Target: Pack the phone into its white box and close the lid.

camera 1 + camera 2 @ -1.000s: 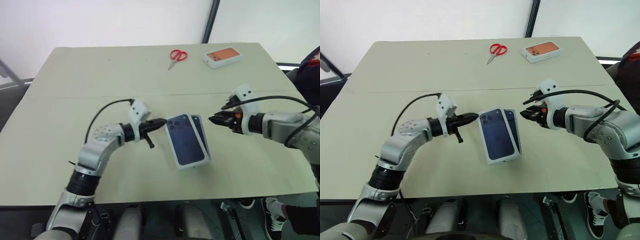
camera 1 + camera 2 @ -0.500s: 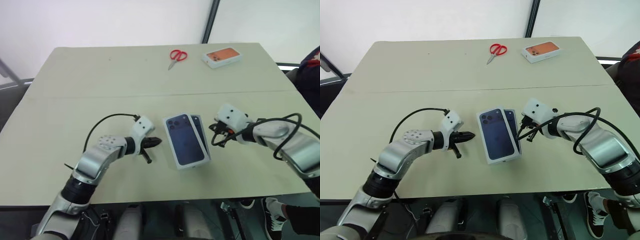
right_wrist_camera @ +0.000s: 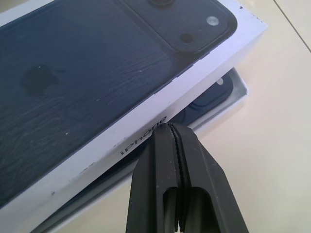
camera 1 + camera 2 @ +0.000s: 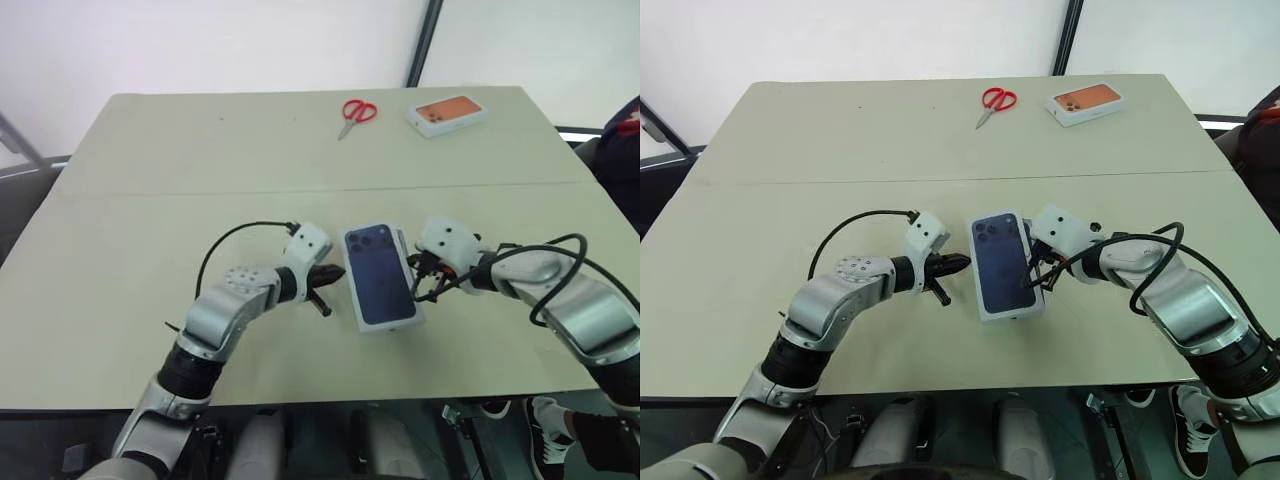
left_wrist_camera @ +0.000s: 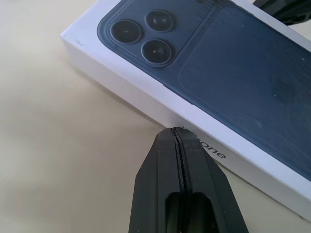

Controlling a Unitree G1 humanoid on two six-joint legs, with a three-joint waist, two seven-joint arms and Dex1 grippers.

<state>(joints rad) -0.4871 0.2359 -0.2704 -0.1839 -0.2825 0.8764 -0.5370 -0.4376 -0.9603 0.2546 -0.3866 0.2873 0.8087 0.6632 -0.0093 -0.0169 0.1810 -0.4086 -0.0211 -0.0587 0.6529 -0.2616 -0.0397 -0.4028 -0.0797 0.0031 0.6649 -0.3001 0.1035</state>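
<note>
The lid [image 4: 380, 275], white-walled with a dark navy phone picture on top, lies slightly askew over its white box [image 3: 235, 95] at the table's near middle. The phone [image 3: 206, 103] shows as a dark strip inside the box under the lid's edge. My left gripper [image 4: 338, 270] is shut, its tips [image 5: 176, 132] at the lid's left side wall. My right gripper [image 4: 1037, 272] is shut too, its tips [image 3: 170, 126] at the lid's right side wall, above the box's exposed rim.
Red scissors [image 4: 355, 112] and a white box with an orange top [image 4: 447, 112] lie at the table's far edge. The table's front edge [image 4: 330, 400] runs close in front of the lid.
Both grippers came down and inward to the lid's two sides. The right gripper shut and turned a little. The lid shifted right and now covers nearly all of the box.
</note>
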